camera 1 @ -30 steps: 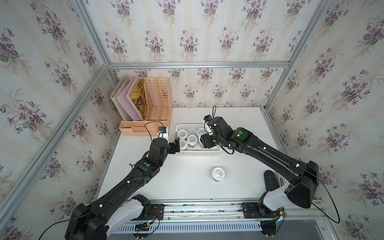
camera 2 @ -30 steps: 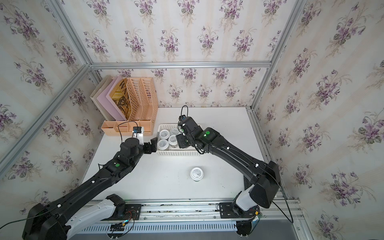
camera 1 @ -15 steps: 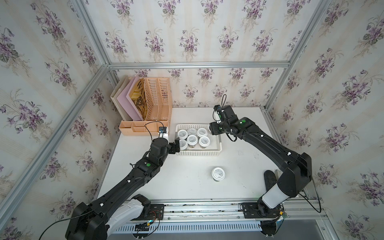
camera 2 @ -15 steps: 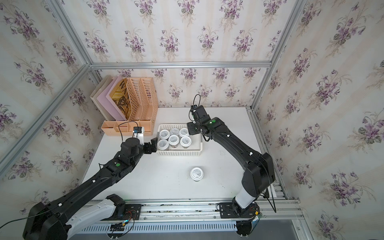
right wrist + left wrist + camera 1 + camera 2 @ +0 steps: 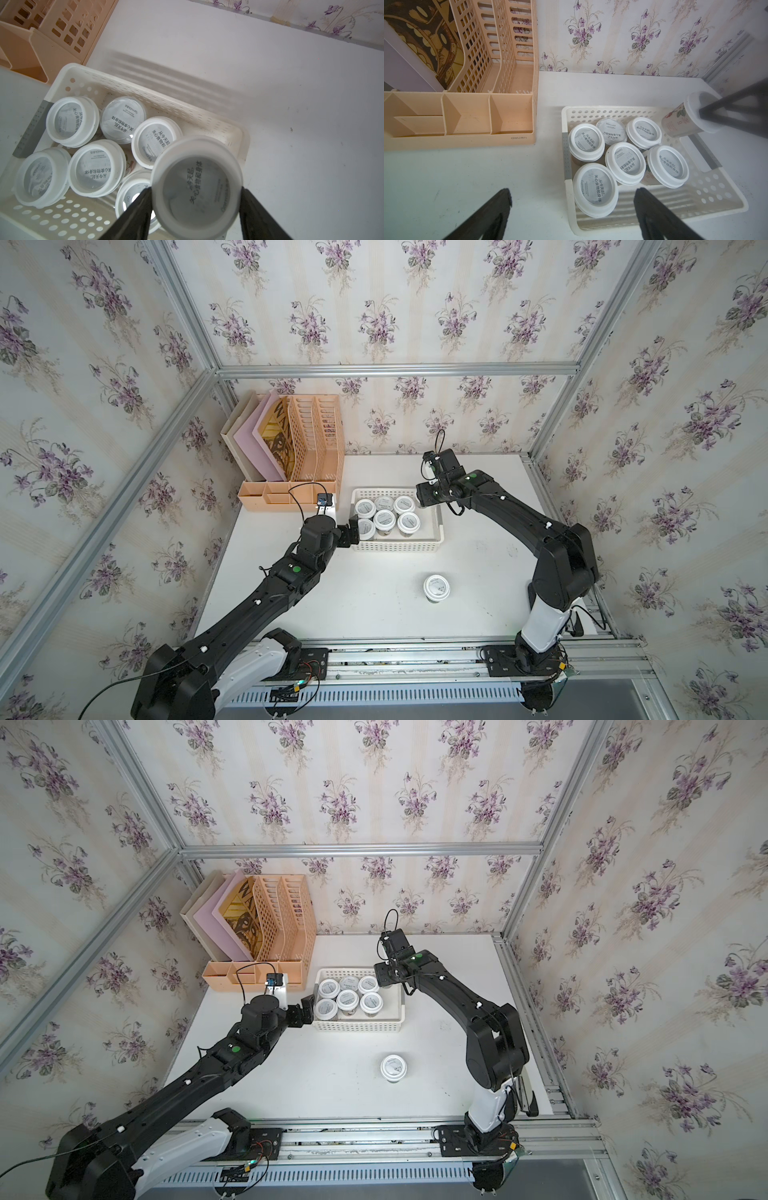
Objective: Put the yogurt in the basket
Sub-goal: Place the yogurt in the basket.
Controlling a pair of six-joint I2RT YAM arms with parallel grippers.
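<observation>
Crowding the basket (image 5: 397, 546), six yogurt cups (image 5: 384, 519), peach organizer (image 5: 309, 439) just beside

White table (image 5: 365, 614) with three things.
A peach file organizer (image 5: 291, 497) stands at the back, a white basket (image 5: 397, 547) just beside it, one yogurt cup (image 5: 436, 588) alone nearer the front.

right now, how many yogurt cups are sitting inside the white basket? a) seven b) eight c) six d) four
c: six yogurt cups sit inside the basket, while a seventh cup is gripped in the right pincer and an eighth cup stands on the table.
</observation>
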